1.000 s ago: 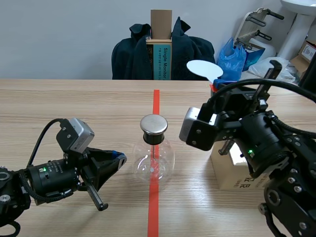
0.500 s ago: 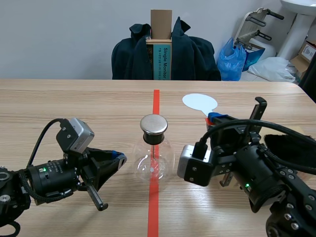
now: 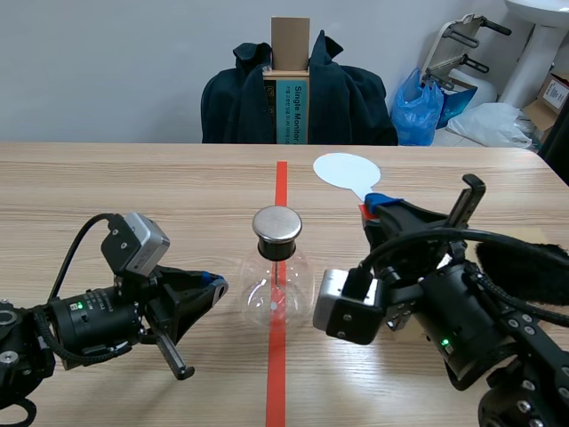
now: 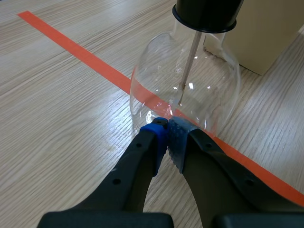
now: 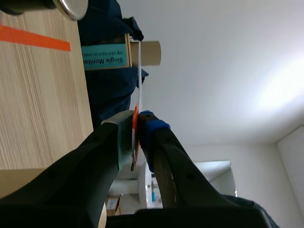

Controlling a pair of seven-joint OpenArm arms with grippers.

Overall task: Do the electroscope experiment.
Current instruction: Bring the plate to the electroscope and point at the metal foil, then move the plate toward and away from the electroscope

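Low at the left of the scene view, the left gripper (image 3: 210, 286) is laid close to the table (image 3: 133, 187) and pointed toward the middle. Its two fingers are pressed together with nothing between them, and the blue pads (image 4: 156, 135) are seen meeting at the tips. The tips are held right at the foot of the glass flask (image 3: 277, 294). Whether the glass is touched cannot be told.

The glass flask is stood in the middle of the frame, on the red tape line (image 3: 281, 182). It is round and clear. Its neck is closed by a black stopper (image 4: 206, 12), and a shiny metal cap (image 3: 277, 224) is set on top. A thin rod (image 4: 190, 57) is hung down inside from the stopper.

Low at the right, the right gripper (image 3: 373, 206) is lifted past the flask, on its right side. It is clamped on the red handle of a paddle (image 3: 345, 169). The white round end of the paddle is held up over the table, just right of the tape line, in the upper middle of the frame. In the right wrist view, the handle is squeezed between the two pads, and the white end is seen edge on as a thin line ahead of the fingers.

In the left wrist view, a tan box (image 4: 266, 33) is seen behind the flask.

At the far side, top middle, a dark coat (image 3: 342, 98) is hung around a cardboard box (image 3: 291, 40). A blue bag (image 3: 418, 105) is seen to its right.
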